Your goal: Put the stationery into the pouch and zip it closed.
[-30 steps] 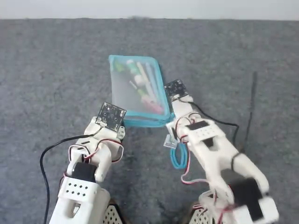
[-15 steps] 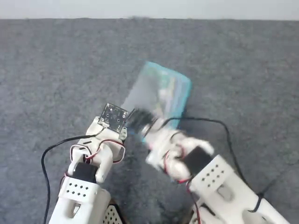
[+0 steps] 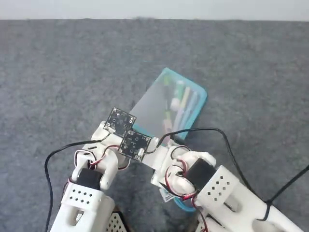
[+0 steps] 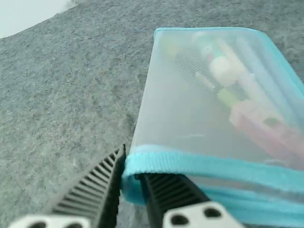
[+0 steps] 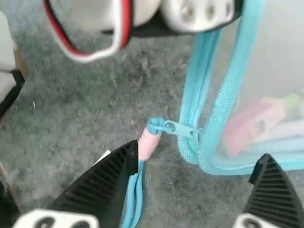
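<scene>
Translucent plastic with a turquoise edge, the pouch [image 3: 164, 104] lay flat on the grey carpet [image 3: 58, 63], just in front of both arms. The stationery [image 3: 179, 104], pens and a few other pieces, was inside the pouch, so that part looked done. Along the pouch's near edge the zip tape seemed to run shut up to the slider [image 5: 176, 128], which sat at one corner of the pouch. I judged the zipping finished or nearly so, though its full length could not be checked. The left gripper [image 4: 130, 176] pinched the pouch's zip edge at the opposite corner. The right gripper [image 5: 198, 156] was spread wide around the slider's corner, gripping nothing. The pink tab [image 5: 145, 141] and blue cord [image 5: 134, 194] lay just beside one of its jaws.
</scene>
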You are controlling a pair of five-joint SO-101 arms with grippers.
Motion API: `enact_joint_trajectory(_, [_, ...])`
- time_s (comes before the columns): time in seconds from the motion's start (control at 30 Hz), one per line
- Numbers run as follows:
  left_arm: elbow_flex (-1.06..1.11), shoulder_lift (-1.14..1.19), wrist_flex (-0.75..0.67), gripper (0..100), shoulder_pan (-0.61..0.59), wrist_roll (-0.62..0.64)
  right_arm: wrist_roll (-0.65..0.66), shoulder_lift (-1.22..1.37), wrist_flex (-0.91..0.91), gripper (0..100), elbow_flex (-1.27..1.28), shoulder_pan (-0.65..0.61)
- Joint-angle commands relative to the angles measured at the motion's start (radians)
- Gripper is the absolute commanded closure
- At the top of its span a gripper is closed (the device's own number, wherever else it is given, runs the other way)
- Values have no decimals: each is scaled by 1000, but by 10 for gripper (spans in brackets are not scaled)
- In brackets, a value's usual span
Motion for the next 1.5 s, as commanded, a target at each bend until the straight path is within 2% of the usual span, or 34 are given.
enact_joint_trajectory(0.0, [-24, 0, -23, 989, 0, 29, 34, -42, 2, 629, -5, 74])
enact_joint_trajectory(0.17, [-30, 0, -20, 989, 0, 84, 149, -42, -173, 627, 149, 226])
enact_joint_trajectory(0.3, [-71, 3, 54, 989, 6, 89, 192, -42, -272, 627, 219, 280])
enact_joint_trajectory(0.67, [-77, 2, 66, 989, 9, 89, 118, -30, -506, 638, 262, 289])
enact_joint_trajectory(0.83, [-76, 2, 66, 989, 9, 89, 117, -31, -579, 710, 264, 283])
enact_joint_trajectory(0.93, [-76, 2, 66, 989, 9, 89, 176, -31, -616, 766, 296, 283])
enact_joint_trajectory(1.13, [-76, 2, 66, 989, 9, 89, 201, -41, -688, 988, 342, 289])
enact_joint_trajectory(1.33, [-77, 0, 66, 988, 9, 89, 199, -33, -677, 991, 302, 315])
enact_joint_trajectory(1.47, [-116, -2, 74, 972, -2, 89, 137, -30, -631, 993, 207, 401])
